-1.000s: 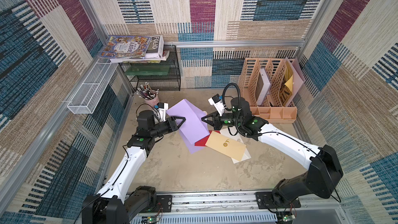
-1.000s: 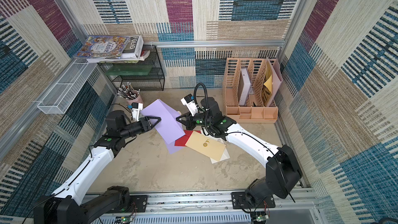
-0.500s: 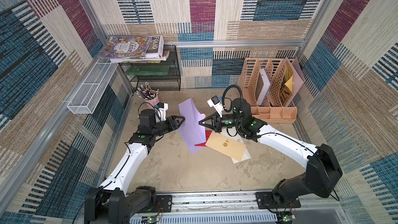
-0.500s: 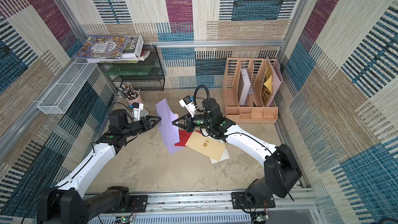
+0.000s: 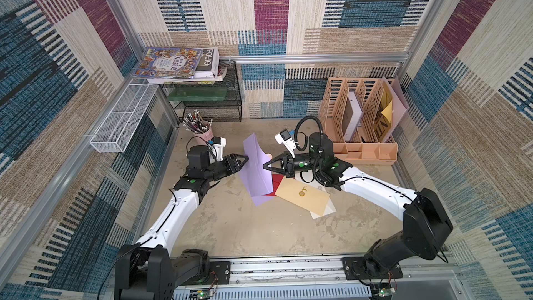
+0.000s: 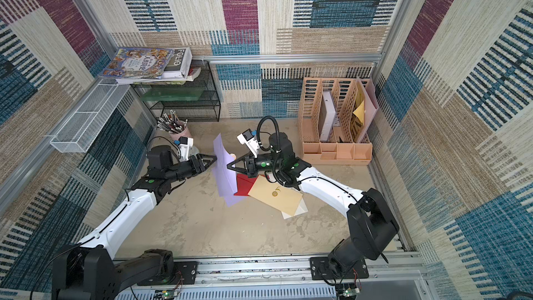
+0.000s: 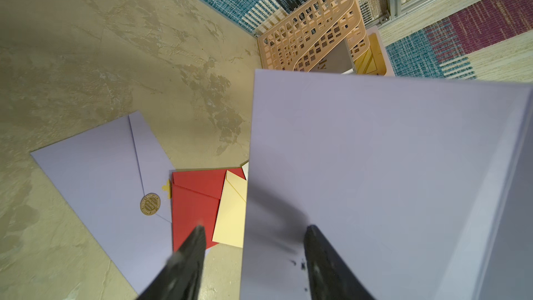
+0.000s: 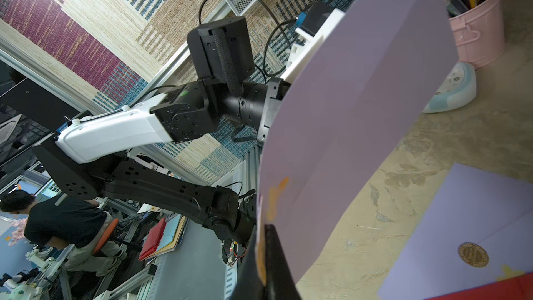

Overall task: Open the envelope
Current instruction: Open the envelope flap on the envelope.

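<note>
A lavender envelope (image 5: 255, 157) (image 6: 222, 163) stands almost on edge above the table, between my two arms. My right gripper (image 5: 265, 165) (image 8: 266, 227) is shut on one of its edges, next to orange sticker remains. My left gripper (image 5: 245, 159) (image 7: 255, 230) is open and faces the flat side of the held envelope (image 7: 375, 168), close to it but gripping nothing. Below lies a second lavender envelope (image 7: 95, 186) with a gold seal (image 7: 150, 204), flat and closed.
A red envelope (image 5: 277, 181), a kraft envelope (image 5: 302, 196) and a white one (image 5: 326, 212) overlap on the table under my right arm. A pink pencil cup (image 5: 202, 131), black wire shelf (image 5: 202, 102) and peach file organiser (image 5: 360, 119) line the back.
The held envelope has turned from a slanted, broad-face pose to nearly upright on edge. My left gripper has opened a little wider and sits closer to it.
</note>
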Robot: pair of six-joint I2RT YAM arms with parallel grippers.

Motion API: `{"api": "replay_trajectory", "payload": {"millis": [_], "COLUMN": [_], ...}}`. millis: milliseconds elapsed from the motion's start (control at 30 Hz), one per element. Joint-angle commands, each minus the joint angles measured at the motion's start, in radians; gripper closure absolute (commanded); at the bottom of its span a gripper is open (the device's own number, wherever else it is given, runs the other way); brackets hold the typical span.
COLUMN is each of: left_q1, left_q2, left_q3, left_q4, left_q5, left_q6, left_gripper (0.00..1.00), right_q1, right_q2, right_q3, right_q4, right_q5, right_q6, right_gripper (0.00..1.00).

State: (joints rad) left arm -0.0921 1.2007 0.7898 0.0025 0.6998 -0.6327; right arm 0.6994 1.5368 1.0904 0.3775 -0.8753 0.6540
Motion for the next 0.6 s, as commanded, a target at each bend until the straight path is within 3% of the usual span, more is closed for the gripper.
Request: {"api": "replay_trajectory", "payload": {"millis": [0,567], "left_q1": [0.0,-0.001], "left_q2": [0.017,0.059], "left_q3": [-0.004,-0.003], "left_q4": [0.069,0.122], "left_q5": [0.033,0.078], "left_q6": [-0.03,-0.063], "left_gripper": [0.43,0.43], "right_q1": [0.003,0.009], "right_q2": [0.01,0.073], "right_q3": [0.005,0.032], "right_q4": [0.067,0.123], "right_q5": [-0.027,-0.021], "right_q6": [0.028,0.069], "right_gripper": [1.0,1.0]}}
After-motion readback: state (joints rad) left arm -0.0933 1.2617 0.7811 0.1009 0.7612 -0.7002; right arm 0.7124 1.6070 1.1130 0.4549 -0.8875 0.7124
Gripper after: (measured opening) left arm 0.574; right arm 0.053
